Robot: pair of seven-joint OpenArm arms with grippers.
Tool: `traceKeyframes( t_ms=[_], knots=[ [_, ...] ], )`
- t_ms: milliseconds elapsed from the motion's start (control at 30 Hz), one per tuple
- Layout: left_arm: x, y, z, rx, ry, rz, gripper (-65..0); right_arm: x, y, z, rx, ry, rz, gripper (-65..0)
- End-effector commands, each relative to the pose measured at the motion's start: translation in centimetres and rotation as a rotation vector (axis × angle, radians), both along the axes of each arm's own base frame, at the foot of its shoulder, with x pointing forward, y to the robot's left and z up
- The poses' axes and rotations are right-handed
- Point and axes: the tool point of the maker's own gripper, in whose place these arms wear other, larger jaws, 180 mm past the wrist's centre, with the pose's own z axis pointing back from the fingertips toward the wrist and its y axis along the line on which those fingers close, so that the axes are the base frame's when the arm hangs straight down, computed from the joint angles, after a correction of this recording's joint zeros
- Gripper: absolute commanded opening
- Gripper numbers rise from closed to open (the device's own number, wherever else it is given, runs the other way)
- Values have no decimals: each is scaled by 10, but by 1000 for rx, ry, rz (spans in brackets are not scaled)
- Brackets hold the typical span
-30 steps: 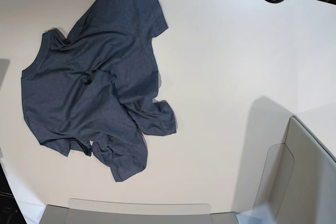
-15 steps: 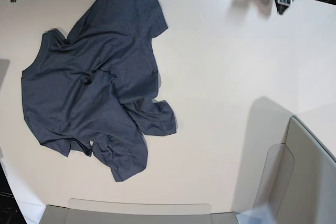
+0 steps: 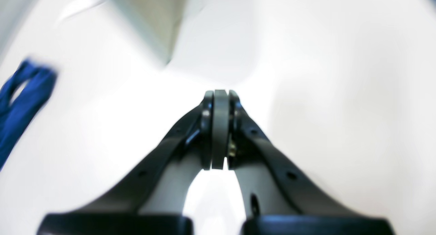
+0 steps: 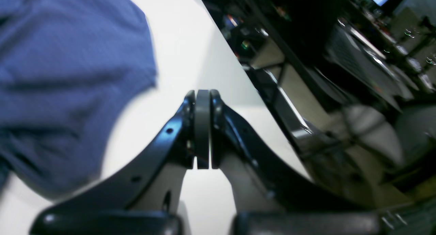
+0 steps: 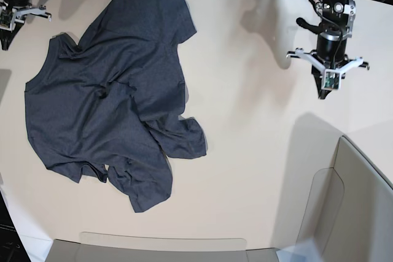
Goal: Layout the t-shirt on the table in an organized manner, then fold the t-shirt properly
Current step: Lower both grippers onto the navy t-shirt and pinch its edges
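A dark navy shirt (image 5: pixel 113 90) lay crumpled on the pale bench (image 5: pixel 258 151), filling the left half of the overhead view, one sleeve reaching toward the far edge and the hem bunched in folds toward the near side. No lettering, brand or label could be read on the side that faced up. The left claw (image 5: pixel 325 94) hung over bare bench at the far right of that view, well apart from the shirt; its wrist camera showed the two dark fingers (image 3: pixel 204 126) pressed together on their grey pads, clenched and empty, with a blurred strip of blue cloth at the left edge of the frame. The right claw (image 4: pixel 202 129) was also clenched with nothing between its fingers; its wrist camera showed it over the bench edge, the shirt just beside it on the left and dark clutter beyond the bench on the right. In the overhead view only part of that arm showed, at the top left corner near the shirt's collar. Grey translucent bin walls (image 5: pixel 344 207) stood at the lower right and along the near edge.
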Motion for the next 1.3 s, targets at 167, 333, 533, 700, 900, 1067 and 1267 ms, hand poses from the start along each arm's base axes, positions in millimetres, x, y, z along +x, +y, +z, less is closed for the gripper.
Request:
traceKeyframes(
  t_ms=[167,333,533,700,900,1067,1267],
  knots=[
    [30,-60,26,-207,-18,-193,-650,49,11,25,88,-128,62,-650],
    [24,-111,14,-233,94,-381,-649,69,19,11,308,-103,66,-650],
    [1,-183,0,-176,223,-696,-551,75,36,7,360,-83,143,-650],
    [-17,-217,-5,-195,287,-818,-480,66,43,-6,407,-70,113,-613],
    [-48,-261,-5,-220,323,-1012,-470,56,53,-2,404,-58,127,-428],
    [-58,-275,-7,-219,337,-1064,-470,50,78,-7,490,-55,194,-425],
    [-57,-273,-8,-216,339,-1059,-470,27,91,-27,750,-104,161,-423]
  ],
)
